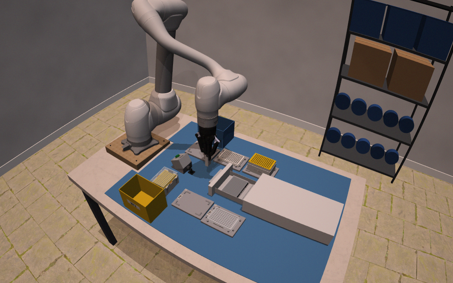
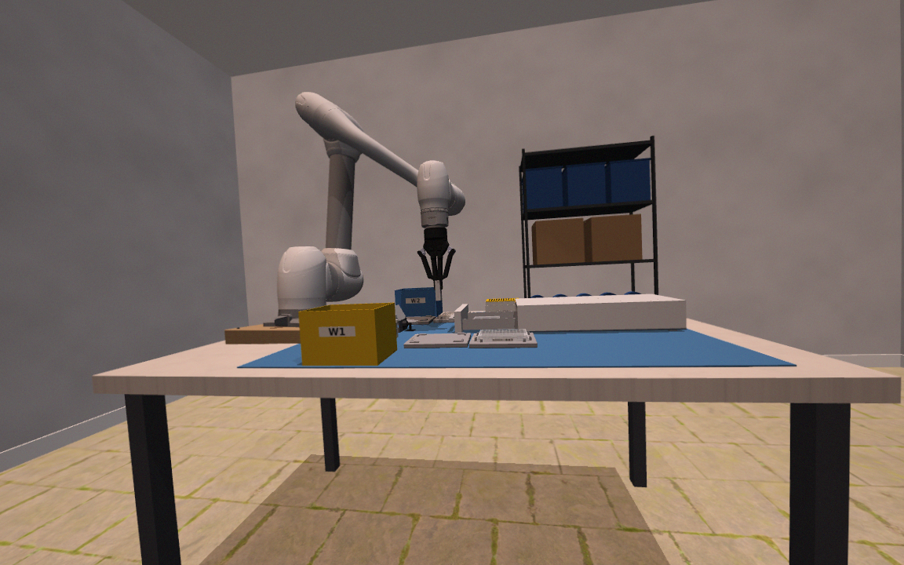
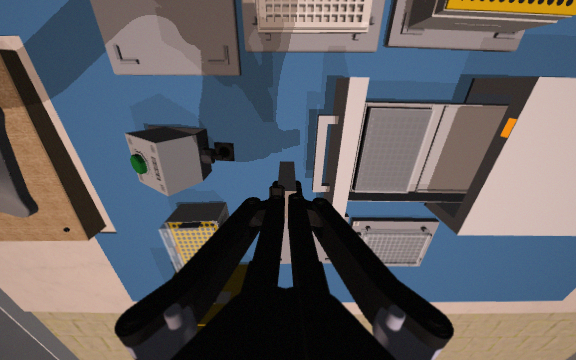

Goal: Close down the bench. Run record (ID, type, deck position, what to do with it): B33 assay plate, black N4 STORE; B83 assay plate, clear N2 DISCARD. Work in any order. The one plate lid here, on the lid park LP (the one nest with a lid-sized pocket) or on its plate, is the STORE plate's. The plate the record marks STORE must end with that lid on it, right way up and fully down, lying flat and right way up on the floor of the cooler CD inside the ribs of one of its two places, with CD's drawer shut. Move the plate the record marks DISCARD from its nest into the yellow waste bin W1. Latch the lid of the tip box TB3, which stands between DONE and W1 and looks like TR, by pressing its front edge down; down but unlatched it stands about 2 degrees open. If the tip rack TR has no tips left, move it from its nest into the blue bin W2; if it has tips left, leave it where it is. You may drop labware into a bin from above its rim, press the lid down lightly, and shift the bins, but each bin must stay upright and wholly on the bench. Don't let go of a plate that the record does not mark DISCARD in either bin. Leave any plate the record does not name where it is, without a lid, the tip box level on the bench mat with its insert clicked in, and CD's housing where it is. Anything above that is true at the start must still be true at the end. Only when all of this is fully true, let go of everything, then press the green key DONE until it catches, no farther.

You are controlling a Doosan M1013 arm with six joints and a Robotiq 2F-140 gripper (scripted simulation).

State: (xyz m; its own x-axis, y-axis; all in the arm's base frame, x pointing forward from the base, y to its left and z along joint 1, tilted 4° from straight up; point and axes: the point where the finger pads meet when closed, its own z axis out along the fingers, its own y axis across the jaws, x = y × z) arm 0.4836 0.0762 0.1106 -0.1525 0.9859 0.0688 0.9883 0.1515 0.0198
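Grey walls close the room, with a pale skirting board along their foot. The floor is tan stone paving with mossy joints. At centre stands a table with black legs and a pale wooden tabletop. At the upper right of the top view, a black shelf rack holds dark blue bins, brown cartons and blue discs.

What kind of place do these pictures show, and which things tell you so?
Most likely a laboratory bench. Well plates sit in nests on a blue mat, a yellow tip rack stands nearby, and a white cooler has its drawer open. A robot arm's shut gripper hangs above.
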